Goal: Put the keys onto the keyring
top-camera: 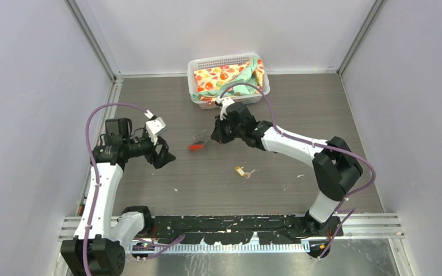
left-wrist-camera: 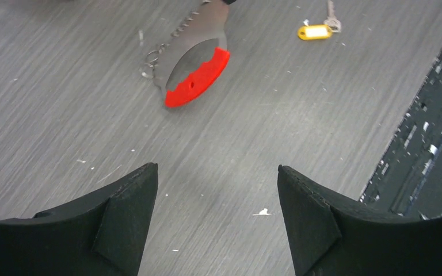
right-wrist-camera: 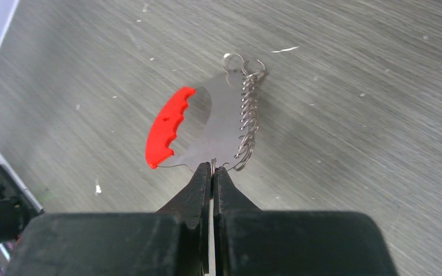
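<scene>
Grey wood-grained tabletop (top-camera: 299, 103), matte, speckled with pale crumbs. Beyond the keyring (right-wrist-camera: 218, 115), white lattice plastic basket (top-camera: 218, 59) stuffed with floral cloth (top-camera: 224, 77). Right hand (right-wrist-camera: 212, 169) clenched on that keyring's thin metal edge, black wedge fingers (right-wrist-camera: 198, 190) pressed together. Left hand (left-wrist-camera: 216, 168) left of the keyring, spread wide, grasping nothing. Keyring itself at mid-tabletop: curved silver plate, row of small wire loops, scalloped red plastic grip. Near it, toward the arm bases, yellow-tagged key (left-wrist-camera: 315, 31) lying flat.

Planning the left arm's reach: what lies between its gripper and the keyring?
Only bare table from left gripper to keyring, in left wrist view.
</scene>
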Controlling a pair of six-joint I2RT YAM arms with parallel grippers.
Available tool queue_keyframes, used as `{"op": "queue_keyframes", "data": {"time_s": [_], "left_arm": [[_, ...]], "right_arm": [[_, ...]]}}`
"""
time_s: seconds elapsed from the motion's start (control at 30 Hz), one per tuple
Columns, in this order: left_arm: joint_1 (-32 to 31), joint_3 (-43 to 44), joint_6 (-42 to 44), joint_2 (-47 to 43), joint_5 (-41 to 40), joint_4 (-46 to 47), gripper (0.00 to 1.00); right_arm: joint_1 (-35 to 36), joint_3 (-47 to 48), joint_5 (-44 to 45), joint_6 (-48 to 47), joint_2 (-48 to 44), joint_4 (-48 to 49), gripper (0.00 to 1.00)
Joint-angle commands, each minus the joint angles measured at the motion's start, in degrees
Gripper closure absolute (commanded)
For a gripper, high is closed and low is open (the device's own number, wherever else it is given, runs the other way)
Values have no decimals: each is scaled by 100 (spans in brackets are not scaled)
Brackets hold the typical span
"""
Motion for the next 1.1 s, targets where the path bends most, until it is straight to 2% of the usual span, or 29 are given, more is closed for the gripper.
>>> {"op": "queue_keyframes", "data": {"time_s": [0.0, 0.2, 0.4, 0.57, 0.73, 0.83, 1.07], "left_arm": [[-193, 118, 805, -119, 463, -669, 24], [-529, 161, 935, -386, 443, -623, 28], [-769, 209, 802, -695, 486, -444, 34], [-769, 450, 853, -674, 811, -1020, 40], [-768, 739, 1080, -764, 1424, -1792, 41], [-769, 919, 576, -880, 1819, -1759, 40], [-777, 1047, -931, -1101, 2725, -1078, 32]], "right_arm": [[313, -53, -175, 246, -492, 395, 99], [791, 100, -67, 283, -708, 332, 99], [1375, 219, -48, -150, -1015, 188, 99], [1529, 0, -735, -380, -1561, 450, 99], [1543, -548, -1404, -313, -2123, 1340, 99], [1578, -681, -1662, -333, -2330, 1695, 99], [1672, -355, -1907, -539, -2373, 1552, 99]]}}
